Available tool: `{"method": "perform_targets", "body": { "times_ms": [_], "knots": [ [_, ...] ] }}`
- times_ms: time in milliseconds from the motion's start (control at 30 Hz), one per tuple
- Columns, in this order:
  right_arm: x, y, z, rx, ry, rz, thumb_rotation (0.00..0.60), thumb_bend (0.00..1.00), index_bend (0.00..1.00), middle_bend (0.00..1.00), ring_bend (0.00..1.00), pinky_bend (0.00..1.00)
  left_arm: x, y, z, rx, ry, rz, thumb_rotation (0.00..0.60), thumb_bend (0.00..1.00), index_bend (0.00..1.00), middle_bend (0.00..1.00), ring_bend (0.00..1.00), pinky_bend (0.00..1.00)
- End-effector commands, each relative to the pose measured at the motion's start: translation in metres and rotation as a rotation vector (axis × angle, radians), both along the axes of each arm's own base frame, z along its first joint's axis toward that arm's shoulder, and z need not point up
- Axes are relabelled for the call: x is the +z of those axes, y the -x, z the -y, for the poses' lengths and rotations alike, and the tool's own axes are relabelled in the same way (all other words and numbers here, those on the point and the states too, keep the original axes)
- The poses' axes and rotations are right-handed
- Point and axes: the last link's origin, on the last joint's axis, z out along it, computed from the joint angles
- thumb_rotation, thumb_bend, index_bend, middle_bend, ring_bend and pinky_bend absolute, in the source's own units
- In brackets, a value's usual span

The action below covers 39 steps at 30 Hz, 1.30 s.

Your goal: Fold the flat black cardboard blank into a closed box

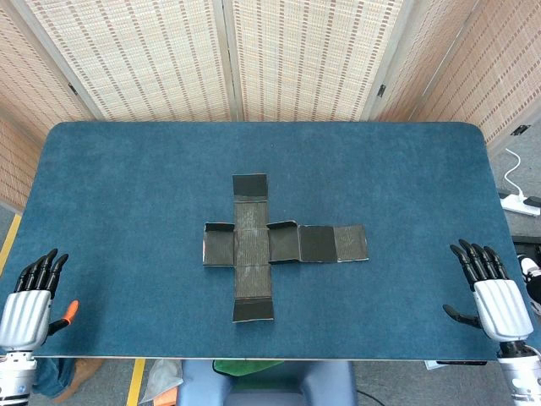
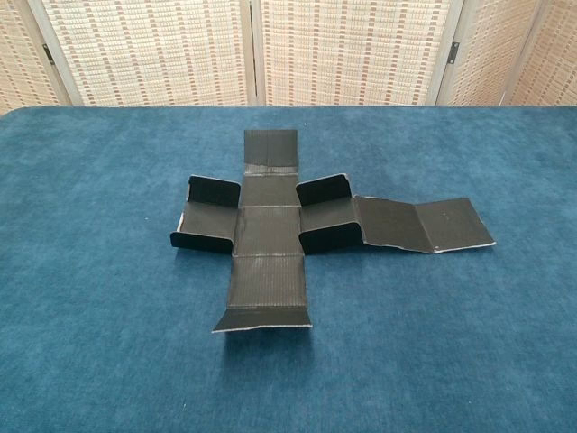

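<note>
The black cardboard blank (image 1: 254,245) lies unfolded in a cross shape at the middle of the blue table (image 1: 127,186); the chest view shows the black cardboard blank (image 2: 269,230) with its small side flaps curled slightly upward and a long arm stretching right. My left hand (image 1: 32,296) hovers at the table's near left corner, fingers extended and apart, holding nothing. My right hand (image 1: 492,292) hovers at the near right corner, fingers spread, also holding nothing. Both hands are far from the blank. Neither hand appears in the chest view.
Woven bamboo screens (image 1: 287,59) stand behind the table. A white power strip (image 1: 520,201) lies on the floor past the right edge. The table's front edge runs just below both hands.
</note>
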Motion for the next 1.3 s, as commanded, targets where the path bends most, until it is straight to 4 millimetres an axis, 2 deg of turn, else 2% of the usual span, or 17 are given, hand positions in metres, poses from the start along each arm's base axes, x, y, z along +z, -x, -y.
{"method": "perform_targets", "body": {
  "times_ms": [33,200,433,500,600,667,767,800,1067,1300],
  "knots": [
    [-0.001,-0.003,0.004,0.004,0.000,0.001,0.600,0.06,0.00,0.00,0.00,0.04,-0.002,0.000,-0.003,0.002,0.001,0.000,0.600,0.30,0.07,0.04,0.07,0.12],
    [-0.002,-0.006,0.006,-0.002,-0.002,0.002,0.600,0.06,0.00,0.00,0.00,0.05,-0.002,-0.001,-0.005,-0.005,0.003,-0.001,0.600,0.30,0.07,0.04,0.07,0.12],
    [-0.004,-0.012,0.009,0.006,-0.019,0.006,0.600,0.06,0.00,0.00,0.00,0.12,0.004,-0.002,-0.002,-0.017,-0.021,0.009,0.600,0.30,0.07,0.04,0.07,0.12],
    [-0.007,-0.019,0.015,0.015,-0.036,0.016,0.600,0.05,0.00,0.00,0.04,0.21,0.004,-0.002,-0.002,-0.019,-0.022,0.011,0.600,0.30,0.07,0.04,0.07,0.12],
    [-0.014,-0.032,0.026,0.011,-0.088,0.042,0.600,0.00,0.00,0.00,0.39,0.58,0.002,-0.004,-0.003,-0.030,-0.017,0.013,0.600,0.30,0.07,0.04,0.07,0.12],
    [-0.020,-0.043,0.035,0.011,-0.120,0.061,0.600,0.00,0.00,0.00,0.54,0.75,0.001,-0.004,-0.005,-0.034,-0.015,0.017,0.600,0.30,0.07,0.04,0.07,0.12],
    [-0.033,-0.063,0.053,0.019,-0.188,0.059,0.600,0.00,0.00,0.00,0.63,0.94,0.001,-0.005,-0.008,-0.038,-0.018,0.021,0.600,0.30,0.07,0.04,0.07,0.12],
    [-0.039,-0.071,0.061,0.024,-0.213,0.059,0.600,0.00,0.00,0.00,0.65,0.97,0.000,-0.005,-0.010,-0.039,-0.016,0.020,0.600,0.30,0.07,0.04,0.07,0.12],
    [-0.081,-0.104,0.112,0.006,-0.334,0.012,0.600,0.03,0.00,0.00,0.69,1.00,-0.005,-0.004,-0.016,-0.035,0.001,0.020,0.600,0.30,0.06,0.04,0.07,0.12],
    [-0.127,-0.112,0.149,-0.066,-0.452,0.005,0.600,0.04,0.00,0.00,0.69,1.00,-0.007,-0.001,-0.021,-0.013,0.023,0.013,0.600,0.30,0.06,0.04,0.07,0.12]
  ]
}}
